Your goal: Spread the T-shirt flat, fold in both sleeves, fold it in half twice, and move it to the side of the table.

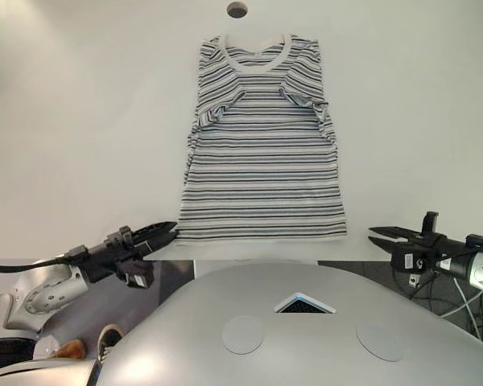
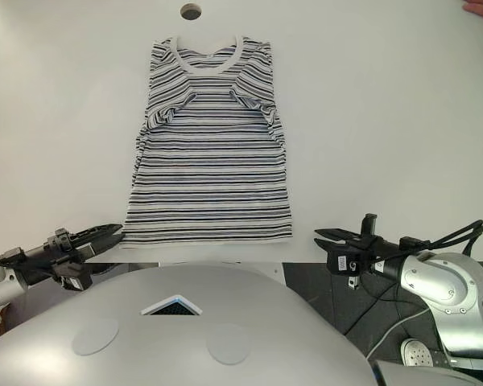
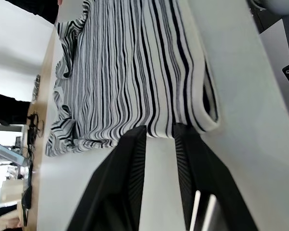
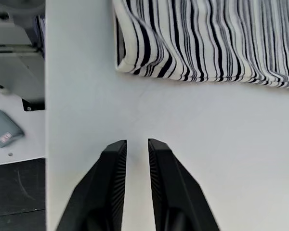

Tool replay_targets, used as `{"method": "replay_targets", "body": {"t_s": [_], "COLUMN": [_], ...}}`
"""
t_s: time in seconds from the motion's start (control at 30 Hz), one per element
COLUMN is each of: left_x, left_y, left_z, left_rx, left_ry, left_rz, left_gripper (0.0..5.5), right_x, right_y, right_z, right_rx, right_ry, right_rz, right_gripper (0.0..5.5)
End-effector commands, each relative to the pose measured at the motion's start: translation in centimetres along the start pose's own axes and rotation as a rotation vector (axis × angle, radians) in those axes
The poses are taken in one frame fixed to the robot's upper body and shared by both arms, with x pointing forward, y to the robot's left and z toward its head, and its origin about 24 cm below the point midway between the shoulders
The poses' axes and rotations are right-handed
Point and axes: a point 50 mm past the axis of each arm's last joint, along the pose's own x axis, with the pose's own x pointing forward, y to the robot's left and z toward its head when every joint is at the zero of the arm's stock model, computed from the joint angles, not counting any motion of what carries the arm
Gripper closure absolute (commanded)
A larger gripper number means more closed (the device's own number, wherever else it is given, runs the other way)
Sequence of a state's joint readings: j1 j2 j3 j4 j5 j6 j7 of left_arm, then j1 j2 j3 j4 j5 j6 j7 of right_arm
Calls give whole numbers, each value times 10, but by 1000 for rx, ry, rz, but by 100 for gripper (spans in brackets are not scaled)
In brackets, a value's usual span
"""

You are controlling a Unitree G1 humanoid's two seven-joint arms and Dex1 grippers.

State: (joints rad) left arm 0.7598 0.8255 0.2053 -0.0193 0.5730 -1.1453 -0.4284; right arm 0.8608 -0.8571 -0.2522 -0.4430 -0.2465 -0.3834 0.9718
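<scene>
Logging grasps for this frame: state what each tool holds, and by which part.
Nothing is held. The left tool sits open at the near hem corner of the T-shirt; the right tool is open over the table, apart from the shirt.

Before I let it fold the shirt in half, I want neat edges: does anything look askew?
Slightly. On the T-shirt, the folded-in left sleeve and right sleeve lie bunched and wrinkled across the chest, and the right side edge is wavy there. The hem lies straight; nothing looks damaged.

The left claw [image 1: 174, 230] and right claw [image 2: 317, 235] are black, ribbed inside, on silver-grey arms [image 2: 443, 289] with black cables [image 2: 460, 232], perhaps a label [image 2: 342, 263].
</scene>
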Motion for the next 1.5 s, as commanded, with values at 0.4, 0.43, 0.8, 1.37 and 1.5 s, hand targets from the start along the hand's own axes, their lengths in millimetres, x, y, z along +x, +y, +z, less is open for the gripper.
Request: {"method": "replay_targets", "body": {"t_s": [0.4, 0.43, 0.8, 1.37, 1.5], "left_x": [-8, -10, -27, 0, 14], "left_y": [-1, 0, 48, 7, 8], "left_z": [-9, -10, -7, -2, 2], "left_rx": [181, 192, 271, 255, 267], "left_ry": [27, 30, 76, -11, -56], "left_rz": [-175, -185, -65, -300, -268], "left_gripper": [370, 370, 370, 370, 370], "right_x": [7, 6, 10, 19, 19], "right_y": [-9, -9, -11, -19, -20], "right_z": [6, 6, 0, 5, 6], "right_rx": [-49, -45, -26, -71, -84], "right_ry": [13, 15, 30, -12, -19], "right_rz": [-10, -8, 6, 10, 15], "right_gripper": [390, 390, 390, 390, 390]}}
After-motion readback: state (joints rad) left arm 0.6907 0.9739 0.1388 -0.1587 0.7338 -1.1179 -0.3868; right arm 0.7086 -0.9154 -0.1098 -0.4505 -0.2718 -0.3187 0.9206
